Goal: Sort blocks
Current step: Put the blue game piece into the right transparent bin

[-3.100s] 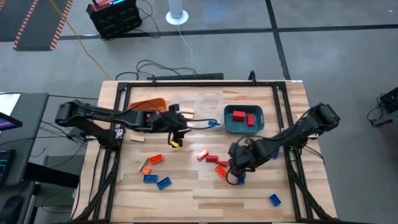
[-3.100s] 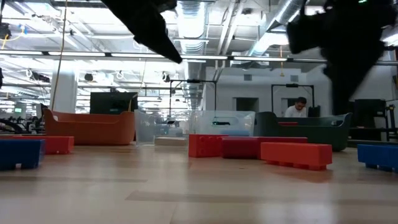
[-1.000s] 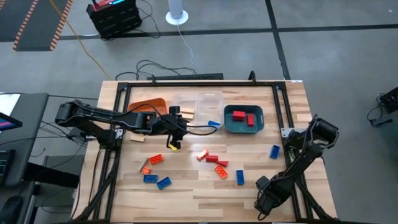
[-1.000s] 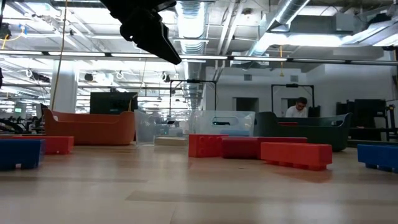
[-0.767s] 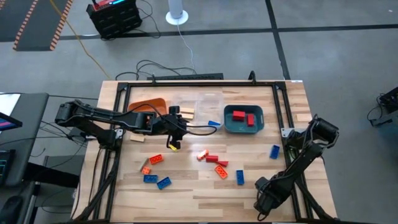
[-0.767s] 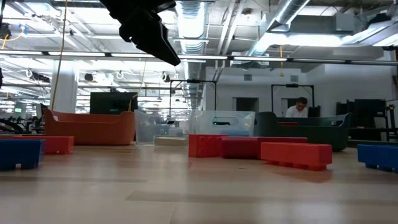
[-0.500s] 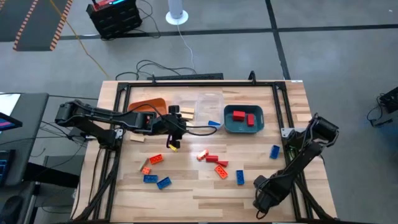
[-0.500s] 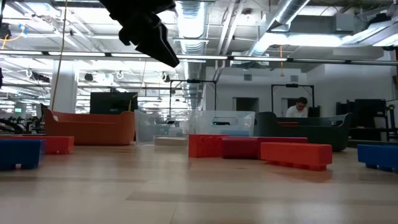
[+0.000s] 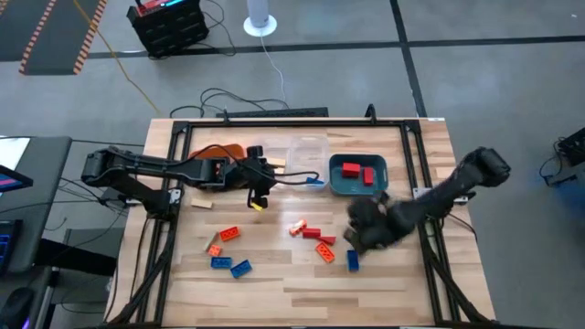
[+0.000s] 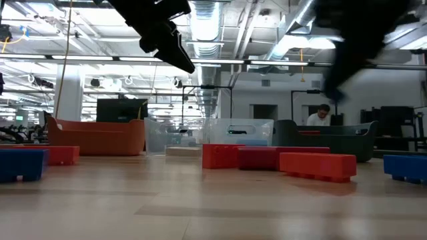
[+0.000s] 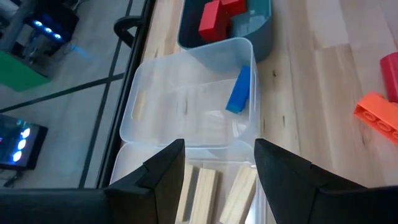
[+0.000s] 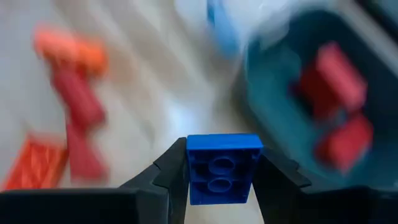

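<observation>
My right gripper holds a blue block tight between its two fingers, studs hidden, the hollow underside turned to my wrist camera. I hold it so because a blue one belongs, I judge, in the clear tray, where another blue block lies already. In the high view this gripper hangs over the table between the teal tray and the loose pieces, and I cannot see the block there; only the wrist view shows it.

My left gripper is half open with nothing between the fingers. It hovers over the back of the table, near the trays. Its wrist view looks down on tan blocks just below the fingers, lying in a second clear tray next to the first, and on red blocks in the teal tray. In the high view the orange tray is mostly hidden under this arm.

The other blocks wait on the wood: red ones and orange ones in the middle, one blue near them, and blue and orange ones toward the left. The low view shows them only from the side as a row, and a person sitting far behind, which no other view gives.
</observation>
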{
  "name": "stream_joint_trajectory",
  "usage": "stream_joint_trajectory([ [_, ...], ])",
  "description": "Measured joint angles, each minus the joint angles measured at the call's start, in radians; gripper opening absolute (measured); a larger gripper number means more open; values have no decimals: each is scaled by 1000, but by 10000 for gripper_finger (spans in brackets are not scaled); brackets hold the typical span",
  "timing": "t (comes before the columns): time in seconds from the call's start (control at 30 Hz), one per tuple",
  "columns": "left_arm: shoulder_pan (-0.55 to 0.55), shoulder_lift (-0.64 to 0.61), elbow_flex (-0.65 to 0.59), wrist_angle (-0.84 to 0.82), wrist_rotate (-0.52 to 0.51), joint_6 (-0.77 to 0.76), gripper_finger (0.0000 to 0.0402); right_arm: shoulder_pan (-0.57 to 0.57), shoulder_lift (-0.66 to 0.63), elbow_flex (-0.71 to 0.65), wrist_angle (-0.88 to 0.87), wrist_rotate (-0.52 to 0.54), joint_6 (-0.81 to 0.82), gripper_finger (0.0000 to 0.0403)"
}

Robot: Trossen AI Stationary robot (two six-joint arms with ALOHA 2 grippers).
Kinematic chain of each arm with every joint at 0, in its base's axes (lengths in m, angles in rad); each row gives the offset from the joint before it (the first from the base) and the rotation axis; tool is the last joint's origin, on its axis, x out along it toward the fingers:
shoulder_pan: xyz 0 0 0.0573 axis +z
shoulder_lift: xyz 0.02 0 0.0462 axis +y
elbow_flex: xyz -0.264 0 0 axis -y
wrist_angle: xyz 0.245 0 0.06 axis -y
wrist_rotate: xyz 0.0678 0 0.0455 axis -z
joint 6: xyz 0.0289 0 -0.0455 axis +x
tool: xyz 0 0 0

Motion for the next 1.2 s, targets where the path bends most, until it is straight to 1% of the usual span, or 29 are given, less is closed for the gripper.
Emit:
stream_joint_trajectory([
  [0.13, 0, 0, 0, -4, 1, -22, 190, -217, -37, 0, 335, -4, -476, 170],
  [0.2, 0, 0, 0, -12, 1, -42, 190, -325, -35, 0, 483, -82, -659, 170],
  [0.27, -2, 0, 0, -41, 1, -71, 190, -433, -21, 0, 601, -211, -785, 170],
  [0.33, -4, 0, 0, -79, 3, -104, 190, -533, 13, 0, 668, -319, -848, 170],
  [0.43, -9, 0, 0, -150, 3, -159, 190, -652, 80, 0, 717, -432, -884, 174],
  [0.57, -15, 0, 0, -203, 3, -212, 190, -743, 169, 0, 770, -561, -885, 198],
  [0.63, -15, 0, 0, -207, 3, -222, 190, -763, 205, 3, 780, -593, -885, 216],
  [0.7, -15, 0, 0, -206, 3, -224, 190, -771, 224, 17, 743, -598, -896, 231],
  [0.8, -15, 0, 0, -193, 2, -220, 190, -763, 217, 45, 674, -598, -909, 242],
  [0.93, -15, 0, 0, -159, 0, -203, 190, -713, 126, 72, 551, -594, -895, 243],
  [1.0, -15, 0, 0, -159, 0, -202, 190, -671, 61, 73, 460, -569, -860, 243],
  [1.1, -15, 0, 0, -171, 0, -213, 190, -590, -14, 72, 253, -516, -767, 243],
  [1.2, -25, 0, 0, -173, 0, -216, 190, -494, -76, 37, 85, -502, -640, 243],
])
